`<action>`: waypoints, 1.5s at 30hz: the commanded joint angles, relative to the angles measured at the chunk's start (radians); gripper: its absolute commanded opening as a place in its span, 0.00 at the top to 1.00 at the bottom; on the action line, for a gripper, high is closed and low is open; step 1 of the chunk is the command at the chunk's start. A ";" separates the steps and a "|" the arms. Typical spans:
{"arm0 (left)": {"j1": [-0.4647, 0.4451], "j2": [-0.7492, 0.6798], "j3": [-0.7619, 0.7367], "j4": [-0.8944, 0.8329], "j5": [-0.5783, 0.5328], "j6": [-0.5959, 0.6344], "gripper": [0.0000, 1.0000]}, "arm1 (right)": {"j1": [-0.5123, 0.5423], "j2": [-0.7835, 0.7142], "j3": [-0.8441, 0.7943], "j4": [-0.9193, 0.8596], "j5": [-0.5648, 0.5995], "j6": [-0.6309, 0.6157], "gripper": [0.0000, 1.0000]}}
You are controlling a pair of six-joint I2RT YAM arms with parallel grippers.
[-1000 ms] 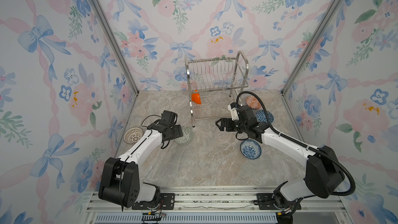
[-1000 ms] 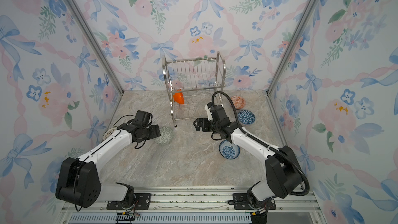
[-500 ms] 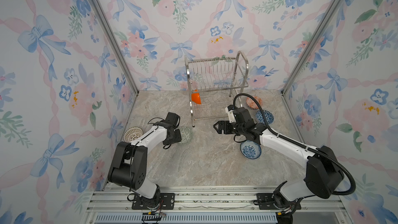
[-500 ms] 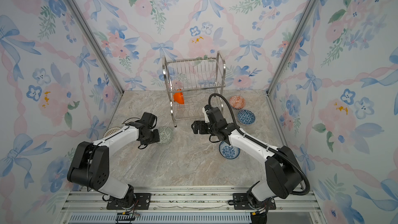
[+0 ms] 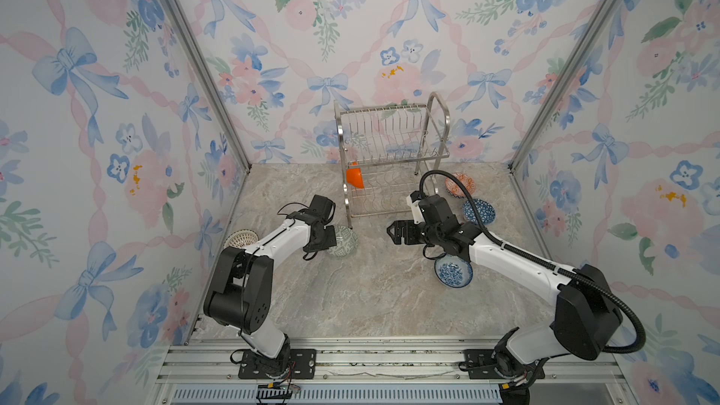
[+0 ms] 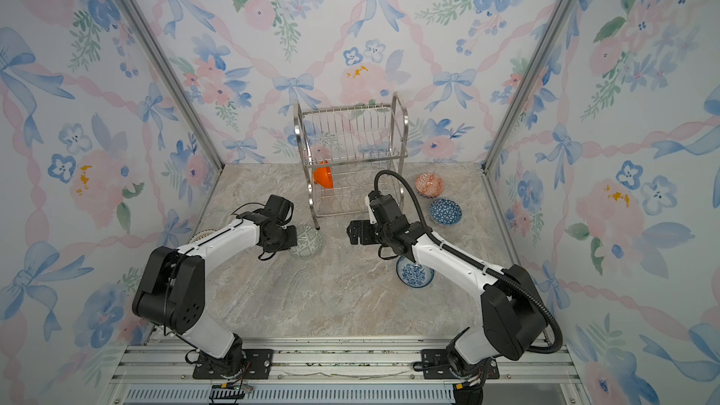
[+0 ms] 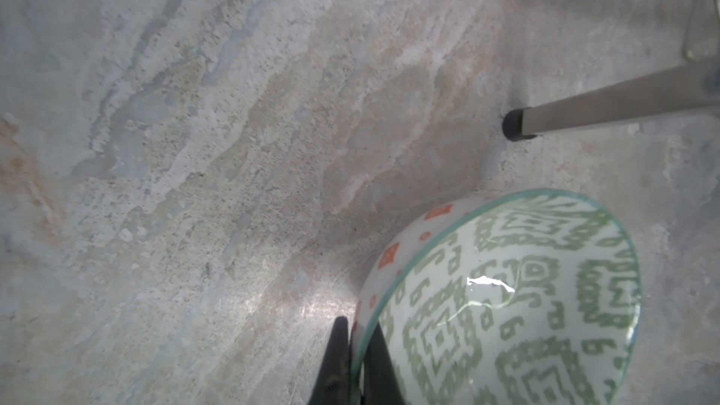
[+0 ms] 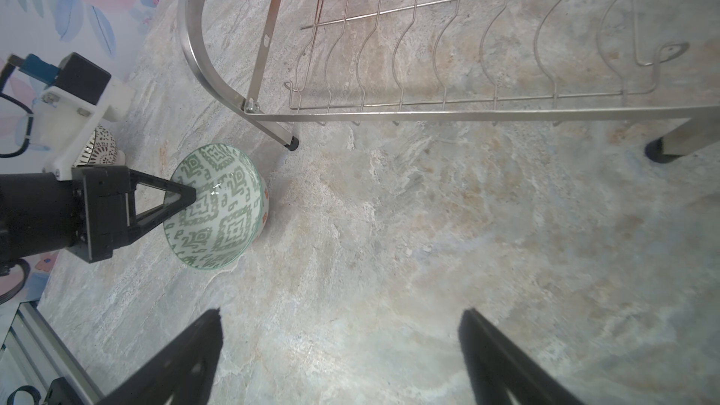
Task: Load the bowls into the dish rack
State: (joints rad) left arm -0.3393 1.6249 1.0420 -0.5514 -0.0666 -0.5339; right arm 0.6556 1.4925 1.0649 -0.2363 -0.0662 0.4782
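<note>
L arm stretched low, L gripper (image 8: 190,197) pinching green-white bowl (image 8: 222,212) rim; R gripper (image 8: 339,315) wide apart, empty, pointing leftward.

Robot lab test cell, not a real kitchen. Floral wallpaper panels (image 5: 350,13) on 3 sides, hung btwn bare aluminium posts (image 5: 197,60) at 11 & 1 o'clock. Marble-look tabletop (image 5: 370,305) w/ slotted aluminium rail (image 5: 389,360) at 6 o'clock. The left arm (image 5: 272,237) & right arm (image 5: 518,262) are bolted to it at 7 & 5, cables showing. Kitchen bits are props: steel dish rack (image 5: 389,138) at 12 o'clock, small bowls (image 5: 478,212) round it, e.g. green-white bowl (image 5: 346,243) just left of centre.
</note>
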 commanded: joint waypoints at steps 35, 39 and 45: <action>-0.316 0.335 0.428 -0.019 0.006 -0.066 0.82 | -0.095 -0.044 -0.015 -0.055 -0.053 -0.011 0.03; -0.314 0.304 0.405 -0.019 -0.022 -0.066 0.72 | -0.108 -0.043 -0.022 -0.054 -0.053 0.004 0.03; -0.286 0.239 0.363 -0.020 -0.048 -0.083 0.55 | -0.114 -0.055 -0.042 -0.040 -0.054 0.019 0.03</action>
State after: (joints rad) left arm -0.6479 1.9285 1.4326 -0.5709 -0.0853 -0.6098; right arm 0.5491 1.4403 1.0237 -0.2737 -0.1127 0.4870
